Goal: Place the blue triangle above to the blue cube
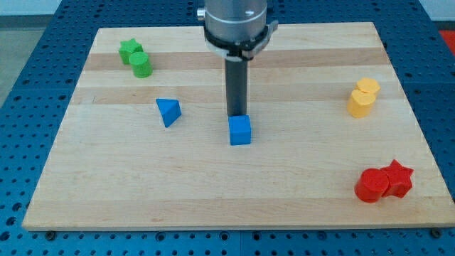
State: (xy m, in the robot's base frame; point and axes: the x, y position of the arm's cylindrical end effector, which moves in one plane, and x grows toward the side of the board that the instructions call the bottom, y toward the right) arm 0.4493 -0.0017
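I am looking down at a pale wooden board (pixel 213 192) resting on a blue perforated table (pixel 28 85), and I am steering a single arm that ends in a straight dark rod, with no jaws to open or close, so nothing is being gripped. My tip (pixel 236 116) is sitting just at the top edge of the blue cube (pixel 240 131), touching it or nearly so; I cannot tell which. The blue triangle (pixel 168 112), the block I am meant to move, is lying to the view's left of my tip, a little way off and at about the same height in the view, with bare board between them. The spot I am aiming for, above the cube, is the very place my tip is occupying now. So I am judging that the coming move turns on this: the cube has to travel toward the front of the board, and I am already at its far edge, in place for pushing. Further from my tip, a green star (pixel 129 49) and green cylinder (pixel 141 65) are sitting at upper left, two yellow blocks (pixel 362 97) at the right, and a red cylinder (pixel 371 185) with a red star (pixel 397 178) at lower right.
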